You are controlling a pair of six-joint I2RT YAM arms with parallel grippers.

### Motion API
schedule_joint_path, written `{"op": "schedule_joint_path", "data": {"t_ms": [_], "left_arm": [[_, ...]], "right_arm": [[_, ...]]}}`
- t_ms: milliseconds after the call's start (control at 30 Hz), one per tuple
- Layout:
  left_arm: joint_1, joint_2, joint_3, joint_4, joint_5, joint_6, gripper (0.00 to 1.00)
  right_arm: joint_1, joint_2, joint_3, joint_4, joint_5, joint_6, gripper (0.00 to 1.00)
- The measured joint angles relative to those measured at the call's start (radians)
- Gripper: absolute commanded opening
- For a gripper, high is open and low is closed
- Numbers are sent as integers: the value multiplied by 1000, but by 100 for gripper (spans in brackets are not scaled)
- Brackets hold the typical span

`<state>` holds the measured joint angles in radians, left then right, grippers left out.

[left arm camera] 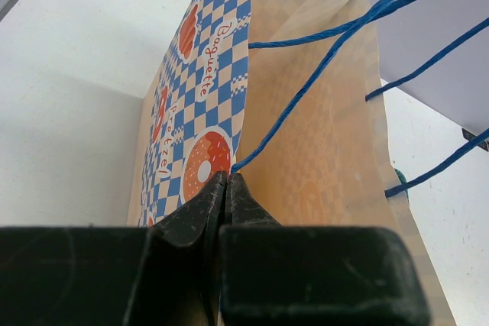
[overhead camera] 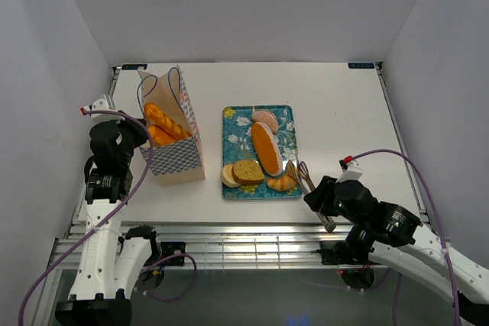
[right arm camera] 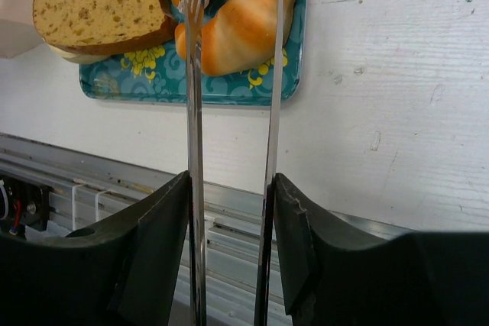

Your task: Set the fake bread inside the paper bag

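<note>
- Top external: the left gripper (overhead camera: 144, 141) is pinching the rim of the paper bag (overhead camera: 183, 159) and holding its mouth open. Long rolls (overhead camera: 162, 124) are lying inside. More fake bread (overhead camera: 263, 150) is sitting on the tray (overhead camera: 233, 116), just ahead of the right gripper (overhead camera: 325, 192).
- Left wrist: the jaws are closed on the bag's edge, right beside a blue cord (left arm camera: 321, 59). A steady hold matters here.
- Right wrist: the jaws are clamping a pair of tongs (right arm camera: 195, 112), whose tips are straddling the croissant (right arm camera: 244, 20) straight ahead. Whether the tips are touching it is hard to tell. Squeezing gently across its middle before lifting looks wise.
</note>
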<state>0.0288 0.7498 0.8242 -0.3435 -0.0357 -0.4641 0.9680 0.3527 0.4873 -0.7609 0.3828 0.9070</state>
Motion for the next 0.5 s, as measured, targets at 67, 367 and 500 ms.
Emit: {"op": "schedule_joint_path", "data": {"t_ms": [67,367,500], "left_arm": [[0,0,0,0,0,0,12],[0,0,0,0,3,0,12],[0,0,0,0,3,0,12]], "right_arm": [[0,3,0,0,-16,-2,52],[0,23,0,-9,-34,-8,52],[0,31,0,-15,-31,-21,52]]}}
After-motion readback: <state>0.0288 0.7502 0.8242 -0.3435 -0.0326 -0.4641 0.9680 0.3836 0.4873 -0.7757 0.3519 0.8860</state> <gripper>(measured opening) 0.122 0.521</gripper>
